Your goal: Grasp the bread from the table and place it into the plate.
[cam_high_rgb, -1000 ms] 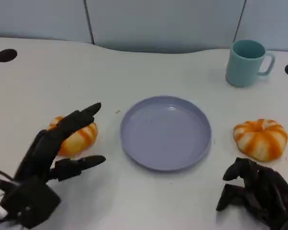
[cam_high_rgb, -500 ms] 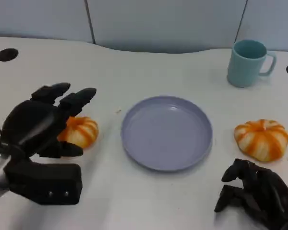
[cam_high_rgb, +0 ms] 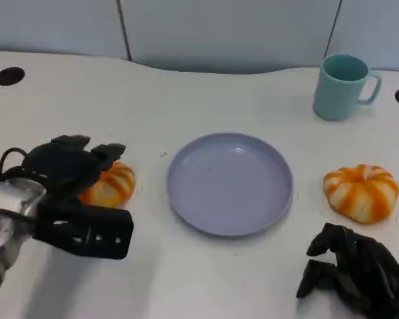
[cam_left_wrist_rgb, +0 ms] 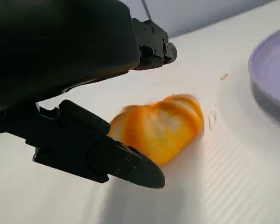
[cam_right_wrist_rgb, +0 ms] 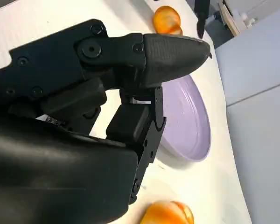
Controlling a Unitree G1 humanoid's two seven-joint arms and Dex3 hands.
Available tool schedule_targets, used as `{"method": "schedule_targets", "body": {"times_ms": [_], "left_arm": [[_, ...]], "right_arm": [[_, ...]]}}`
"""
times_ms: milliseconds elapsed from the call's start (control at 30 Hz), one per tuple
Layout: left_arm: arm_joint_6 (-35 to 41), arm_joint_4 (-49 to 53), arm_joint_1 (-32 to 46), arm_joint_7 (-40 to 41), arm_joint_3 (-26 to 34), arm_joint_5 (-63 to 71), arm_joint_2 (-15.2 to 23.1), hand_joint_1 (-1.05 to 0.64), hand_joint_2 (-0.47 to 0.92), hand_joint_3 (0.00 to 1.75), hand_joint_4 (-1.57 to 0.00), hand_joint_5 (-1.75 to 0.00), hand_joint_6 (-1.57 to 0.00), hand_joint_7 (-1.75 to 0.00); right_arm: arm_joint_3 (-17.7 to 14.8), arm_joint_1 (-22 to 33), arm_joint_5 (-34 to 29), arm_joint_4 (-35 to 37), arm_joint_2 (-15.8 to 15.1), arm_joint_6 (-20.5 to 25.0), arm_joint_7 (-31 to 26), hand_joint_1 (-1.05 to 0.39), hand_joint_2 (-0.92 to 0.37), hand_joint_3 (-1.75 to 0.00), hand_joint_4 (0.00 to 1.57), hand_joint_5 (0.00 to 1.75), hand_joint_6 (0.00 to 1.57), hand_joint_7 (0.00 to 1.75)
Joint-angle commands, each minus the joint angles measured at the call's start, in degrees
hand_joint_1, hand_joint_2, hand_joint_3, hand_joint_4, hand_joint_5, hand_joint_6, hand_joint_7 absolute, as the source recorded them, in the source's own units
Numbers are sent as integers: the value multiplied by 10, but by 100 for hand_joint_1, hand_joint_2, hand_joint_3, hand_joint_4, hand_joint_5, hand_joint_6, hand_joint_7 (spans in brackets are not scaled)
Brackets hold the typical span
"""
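Two round orange-and-white striped bread rolls lie on the white table [cam_high_rgb: 186, 279] in front of me, one on each side of a shallow lavender plastic plate [cam_high_rgb: 230, 183] that sits in the middle with nothing in it. The left bread roll [cam_high_rgb: 110, 186] rests on the table just left of the plate, and my black left hand [cam_high_rgb: 66, 169] is at its left side. In the left wrist view I see the fingers [cam_left_wrist_rgb: 107, 156] spread apart around the roll [cam_left_wrist_rgb: 158, 128], one above it and one low beside it, and I cannot tell whether any of them touches the bread. The right bread roll [cam_high_rgb: 361, 191] lies well to the right of the plate. Near it, closer to me, my right hand [cam_high_rgb: 352, 272] rests with its fingers curled inward and holding nothing. A teal ceramic mug [cam_high_rgb: 342, 86] stands upright at the far right.
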Motion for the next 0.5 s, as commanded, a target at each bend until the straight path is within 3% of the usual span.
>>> {"method": "schedule_targets", "body": {"times_ms": [33,133,500], "left_arm": [[4,75,-47,14,-30,-6,-13,-63,81,1,0,0,-1,-1],[21,134,-83,11,-51,-4,-33,-64,83,1,0,0,0,0],[24,286,-156,80,-105,-6,-86,-63,80,0,0,0,-2,-1]], "right_arm": [[-2,12,-1,-8,-10,11,-4,-43,-92,-45,123,112,113,106],[-1,14,-6,-3,-11,-5,2,-43,-92,-47,122,113,112,106],[-7,13,3,-4,-15,15,4,-43,-92,-45,121,114,111,107]]}}
